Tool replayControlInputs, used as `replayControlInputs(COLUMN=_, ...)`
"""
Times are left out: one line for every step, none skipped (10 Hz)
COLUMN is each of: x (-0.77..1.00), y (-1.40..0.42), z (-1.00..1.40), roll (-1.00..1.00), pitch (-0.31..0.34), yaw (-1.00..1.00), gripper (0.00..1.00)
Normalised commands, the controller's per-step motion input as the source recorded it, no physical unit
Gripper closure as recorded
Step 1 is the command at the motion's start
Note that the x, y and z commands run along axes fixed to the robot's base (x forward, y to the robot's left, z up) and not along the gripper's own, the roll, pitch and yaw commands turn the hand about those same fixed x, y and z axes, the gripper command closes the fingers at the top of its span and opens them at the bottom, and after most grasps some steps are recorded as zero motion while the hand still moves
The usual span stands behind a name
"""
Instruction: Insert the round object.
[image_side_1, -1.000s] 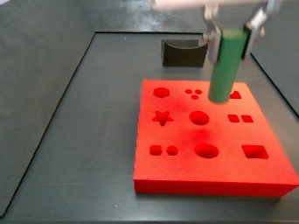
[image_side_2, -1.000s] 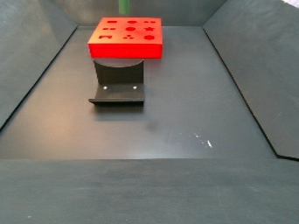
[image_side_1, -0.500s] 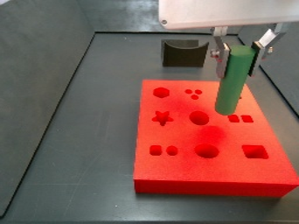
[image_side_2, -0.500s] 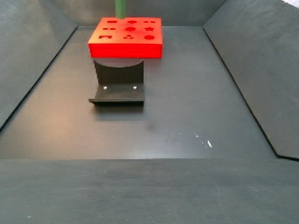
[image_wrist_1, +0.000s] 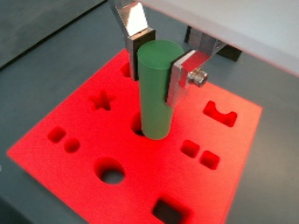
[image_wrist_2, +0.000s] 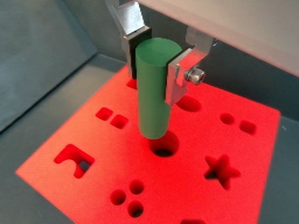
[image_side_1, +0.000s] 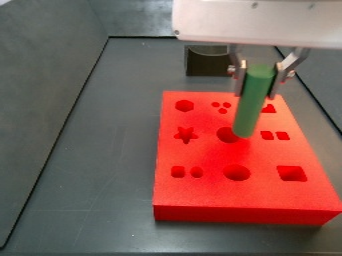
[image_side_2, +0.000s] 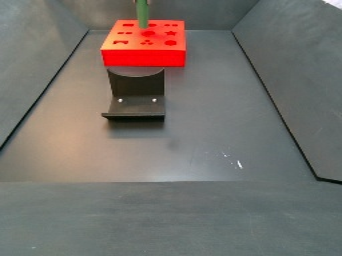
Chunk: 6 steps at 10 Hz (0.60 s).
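The smooth green cylindrical peg stands upright, clamped near its top between the gripper fingers. In both wrist views its lower end sits at a round hole in the red foam board, near the middle.

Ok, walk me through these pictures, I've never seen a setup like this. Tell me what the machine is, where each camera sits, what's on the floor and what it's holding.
It is a single robot arm ending in a two-finger gripper. Two cameras ride on its wrist and look down past the fingers; two stand beside the dark floor. The gripper, above the red board, is shut on the green peg, held upright with its lower end at one of the board's round holes. The board has cut-outs of several shapes. In a side view the dark fixture stands in front of the board.
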Motion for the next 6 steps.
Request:
replayControlInputs(x=-0.28, y=-0.02, z=-0.01, roll=0.00, pitch=0.213, yaw=-0.49, gripper=1.00)
replayControlInputs(x=0.00, y=-0.02, z=0.00, roll=0.00, pitch=0.069, yaw=-0.14, gripper=1.00)
replayControlInputs(x=0.00, y=0.00, z=-0.02, roll=0.00, pitch=0.000, yaw=0.00, gripper=1.00)
replayControlInputs(x=0.15, y=0.06, z=-0.12, roll=0.03, pitch=0.009, yaw=0.01, gripper=1.00)
replayControlInputs(x=0.28, y=0.17, z=-0.17, roll=0.05, pitch=0.043, yaw=0.15, gripper=1.00)
replayControlInputs(x=0.17, y=0.07, z=-0.16, roll=0.05, pitch=0.031, yaw=0.14, gripper=1.00)
